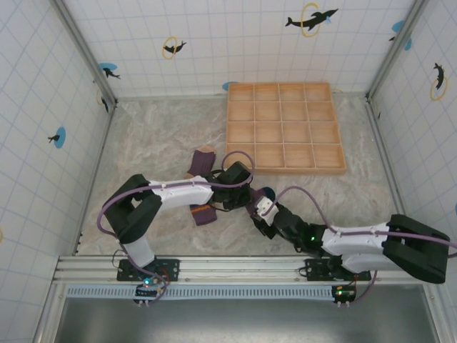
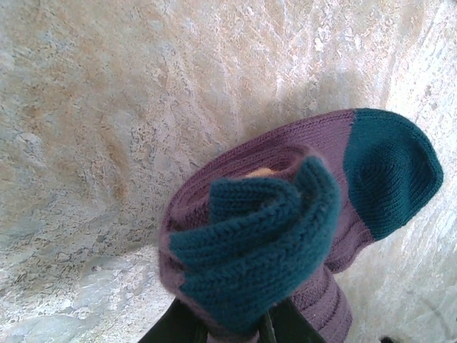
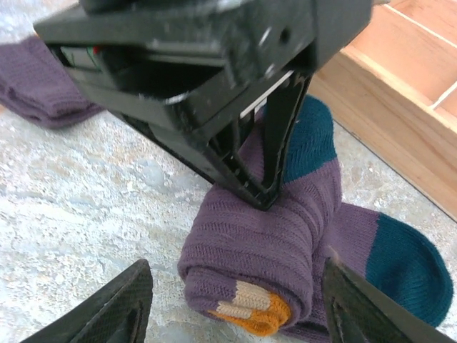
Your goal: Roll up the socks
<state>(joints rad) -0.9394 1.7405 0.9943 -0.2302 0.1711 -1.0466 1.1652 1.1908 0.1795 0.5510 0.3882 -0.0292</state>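
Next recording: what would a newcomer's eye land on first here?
A half-rolled purple sock with teal patches, mid-table by the near-left corner of the wooden grid tray, pinched from above by the left gripper. The right gripper stands open on either side of it. A second purple sock lies further left.

No legible txt, labels, brand marks or nos. in any view. Nearest thing to signs: dolphin decals [image 1: 312, 19] w/ rings on the tiled walls [image 1: 214, 43]; pics, no lettering.
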